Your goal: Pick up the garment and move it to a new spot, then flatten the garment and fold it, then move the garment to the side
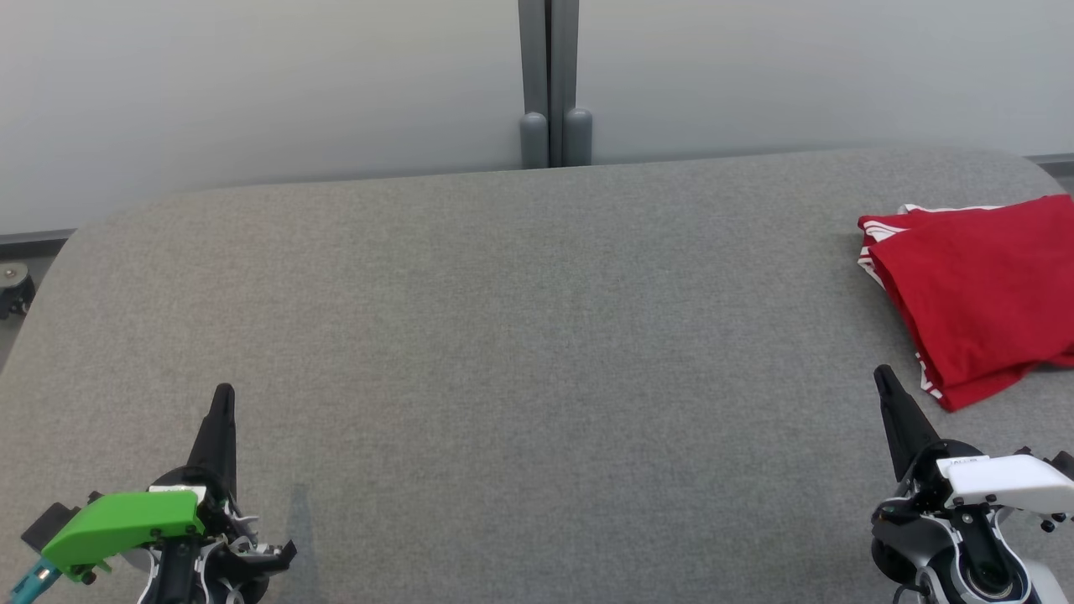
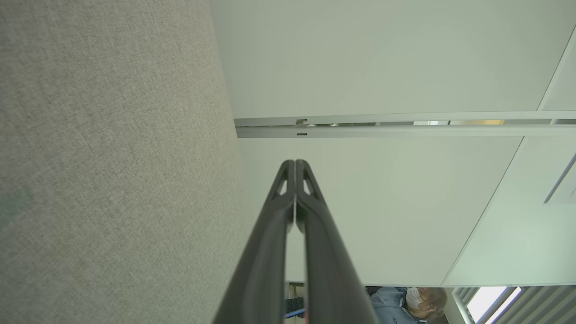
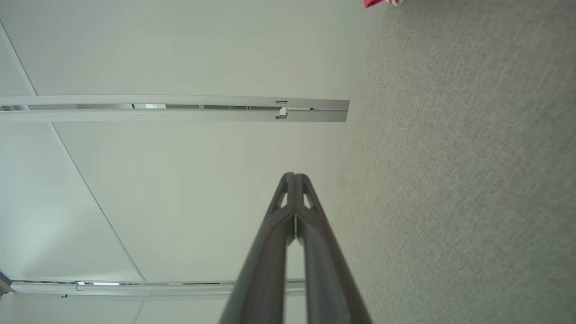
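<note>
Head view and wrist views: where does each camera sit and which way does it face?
Head view: on the head, looking forward and down at the grey table and red garment; left hand and right hand show, shut.
Left wrist view: on that wrist, looking along its fingers past the table to a white wall.
Right wrist view: same on its wrist, mirrored.
Both head and right wrist views catch the garment.

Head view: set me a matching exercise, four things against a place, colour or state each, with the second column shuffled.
Things:
1. garment
2. left gripper
3. right gripper
4. table

Descriptions:
A. grey fabric top
B. shut, lower right of the view
C. red with white stripes, folded, at the far right
D. shut, lower left of the view

Pairs: 1-C; 2-D; 3-B; 4-A
</note>
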`<state>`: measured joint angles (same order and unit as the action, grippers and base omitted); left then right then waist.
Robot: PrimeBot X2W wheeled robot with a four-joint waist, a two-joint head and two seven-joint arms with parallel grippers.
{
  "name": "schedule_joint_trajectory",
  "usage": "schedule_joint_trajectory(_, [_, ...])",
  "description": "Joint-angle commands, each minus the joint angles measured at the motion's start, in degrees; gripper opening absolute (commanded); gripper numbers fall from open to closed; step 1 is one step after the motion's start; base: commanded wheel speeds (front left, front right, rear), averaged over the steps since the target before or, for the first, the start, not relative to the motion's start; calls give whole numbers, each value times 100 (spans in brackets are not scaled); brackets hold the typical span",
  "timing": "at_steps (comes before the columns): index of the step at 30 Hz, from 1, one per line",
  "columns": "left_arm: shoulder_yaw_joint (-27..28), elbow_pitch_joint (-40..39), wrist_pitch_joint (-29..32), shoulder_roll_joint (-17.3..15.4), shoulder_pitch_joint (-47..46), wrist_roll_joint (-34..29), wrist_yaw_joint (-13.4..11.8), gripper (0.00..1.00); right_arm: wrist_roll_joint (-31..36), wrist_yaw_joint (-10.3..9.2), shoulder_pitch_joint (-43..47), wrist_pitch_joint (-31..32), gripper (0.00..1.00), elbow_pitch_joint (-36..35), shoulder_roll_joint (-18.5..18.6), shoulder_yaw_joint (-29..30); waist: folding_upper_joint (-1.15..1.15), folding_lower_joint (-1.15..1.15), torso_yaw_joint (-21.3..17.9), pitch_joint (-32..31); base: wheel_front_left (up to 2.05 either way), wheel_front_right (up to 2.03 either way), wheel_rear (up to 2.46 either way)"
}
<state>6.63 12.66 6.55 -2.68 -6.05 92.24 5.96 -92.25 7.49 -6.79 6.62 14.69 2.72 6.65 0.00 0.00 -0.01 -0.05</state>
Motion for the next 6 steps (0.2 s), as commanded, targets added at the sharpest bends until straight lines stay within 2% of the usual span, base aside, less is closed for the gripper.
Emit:
schedule_joint_trajectory(1, [9,-20,18,-38,-75,22,-13,0,-11,0,-37,20,0,-19,30,12,0,0,0,0,0,0,0])
schedule_joint_trajectory(6, [9,-20,18,-38,-75,22,-13,0,-11,0,-37,20,0,-19,30,12,0,0,0,0,0,0,0])
